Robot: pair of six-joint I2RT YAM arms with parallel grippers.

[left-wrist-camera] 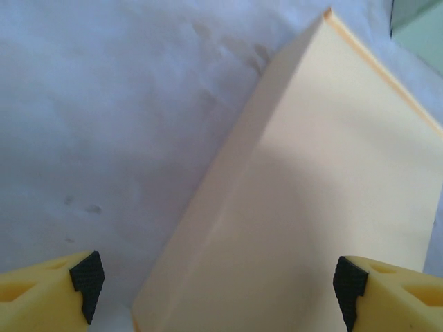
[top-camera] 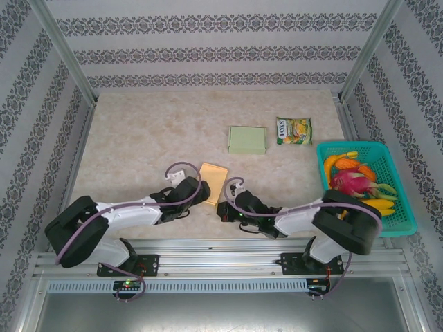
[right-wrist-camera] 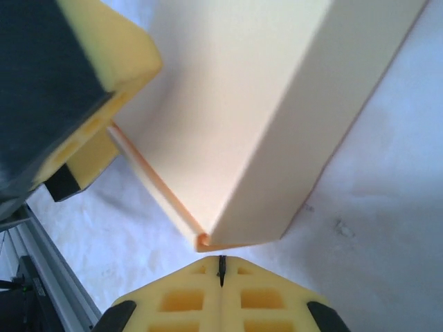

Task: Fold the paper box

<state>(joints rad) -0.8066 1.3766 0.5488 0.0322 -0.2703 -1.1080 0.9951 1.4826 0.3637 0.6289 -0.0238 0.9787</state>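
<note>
The pale orange paper box lies closed on the table just ahead of both arms. My left gripper is at its near left end. In the left wrist view the left gripper is open, its pads far apart on either side of the box, not touching it. My right gripper is at the box's near corner. In the right wrist view the right gripper is shut on nothing, its tip just short of the box's folded corner. The left gripper's finger shows at the upper left.
A pale green closed box and a green snack packet lie further back. A teal basket of fruit stands at the right edge. Open table lies to the left and behind the orange box.
</note>
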